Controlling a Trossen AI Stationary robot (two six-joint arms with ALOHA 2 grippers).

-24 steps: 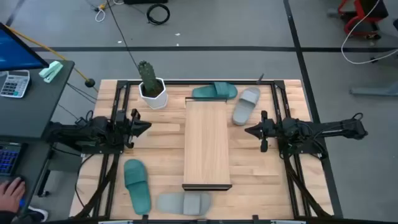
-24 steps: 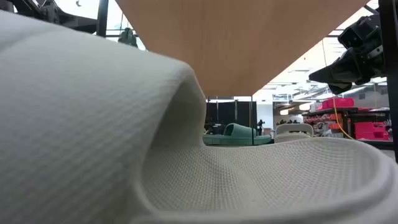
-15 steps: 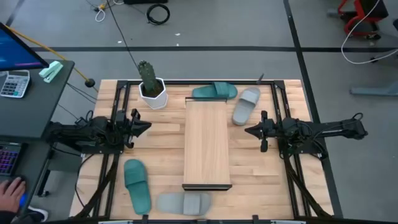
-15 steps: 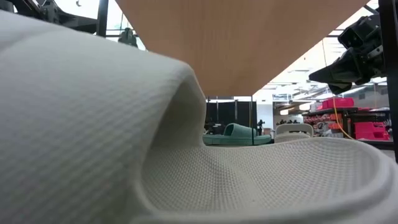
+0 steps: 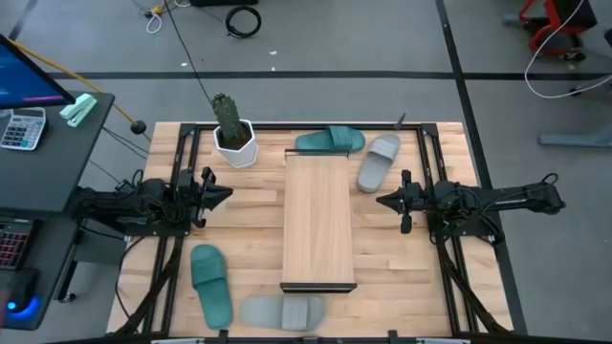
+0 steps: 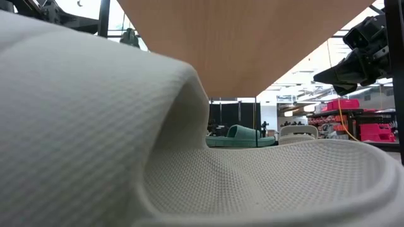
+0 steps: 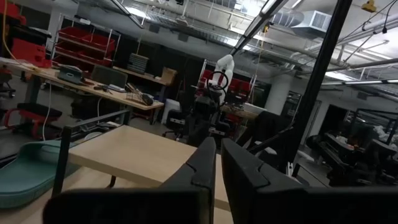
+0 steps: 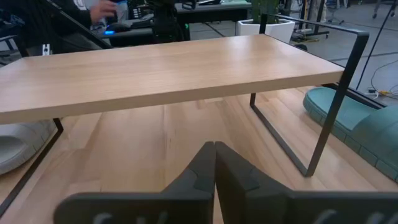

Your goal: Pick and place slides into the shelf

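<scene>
The shelf (image 5: 319,219), a long light wooden board on a thin dark frame, stands in the table's middle. A teal slide (image 5: 330,141) lies sole down at the shelf's far end, with a grey slide (image 5: 379,161) to its right. Another teal slide (image 5: 210,283) lies near the table's near left corner, and a grey slide (image 5: 283,311) by the near edge fills the low view (image 6: 126,145). My left gripper (image 5: 226,194) hovers left of the shelf, shut and empty. My right gripper (image 5: 382,202) hovers right of the shelf, also shut and empty.
A white pot with a cactus (image 5: 232,134) stands at the table's far left, near the left arm. A dark desk with a calculator (image 5: 21,127) sits beyond the table's left edge. Bare tabletop lies on both sides of the shelf (image 8: 161,71).
Both arms have kept still. A person's hand at the picture's lower left edge has drawn out of view.
</scene>
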